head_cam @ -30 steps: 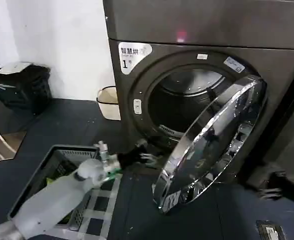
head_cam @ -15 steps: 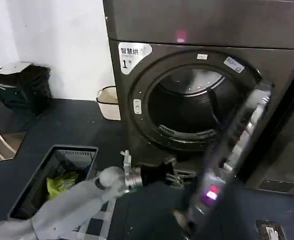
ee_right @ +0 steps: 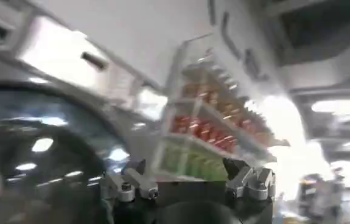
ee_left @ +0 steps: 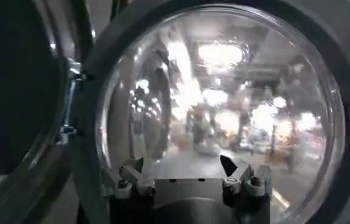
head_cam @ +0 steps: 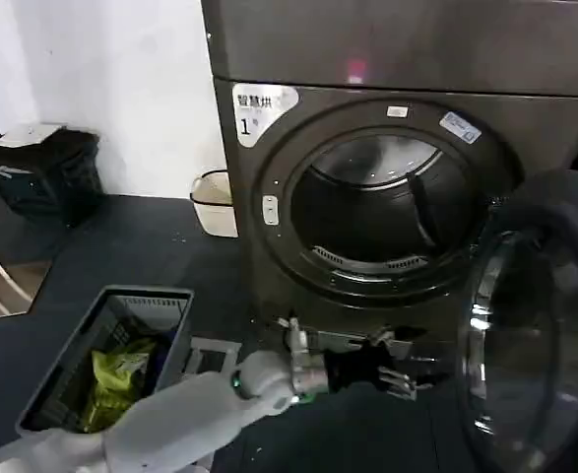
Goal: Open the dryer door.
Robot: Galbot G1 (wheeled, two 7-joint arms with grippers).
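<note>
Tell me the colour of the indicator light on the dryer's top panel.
Pink; the indicator light on the dryer shows best in the head view.

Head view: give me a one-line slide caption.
Dryer door swung wide open on the right of the dryer, left gripper open just below the drum opening, beside a laundry basket.

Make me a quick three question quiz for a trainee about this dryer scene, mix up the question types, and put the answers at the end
1. True or false: the dryer door stands swung open, away from the drum opening.
2. Which pincer reaches low in front of the dryer? A) left pincer B) right pincer C) both
3. Fill in: the basket on the floor holds something coloured ____.

Key: 1 true; 2 A; 3 yellow-green.
</note>
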